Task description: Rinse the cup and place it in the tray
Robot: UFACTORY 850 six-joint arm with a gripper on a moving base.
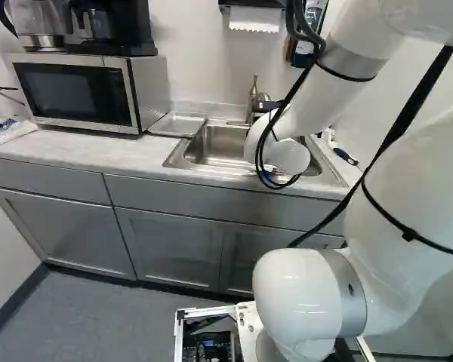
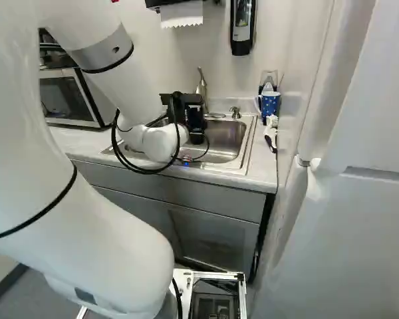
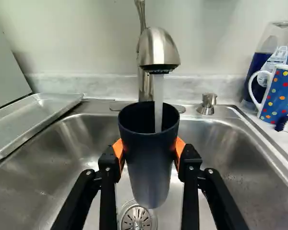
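plainly, the black gripper (image 2: pixel 189 118) was clamped on the dark blue tumbler (image 3: pixel 150 160), an orange pad (image 3: pixel 118 151) pressed to each side. the tumbler's inner bottom was lost in shadow, so its fill could not be made out; the white arm (image 1: pixel 294 113) hid it in the left base view. the shallow metal tray (image 3: pixel 41 112) lay beside the sink (image 3: pixel 247 177), toward the microwave (image 1: pixel 75 92), partly cut off in the wrist view. open room lay between the tumbler and the basin's side walls. its rim was below the faucet head (image 3: pixel 158 48), not touching, and water (image 3: pixel 158 100) ran into it. its mouth faced up, its long axis roughly upright, its base partly masking the drain strainer (image 3: pixel 136 220).
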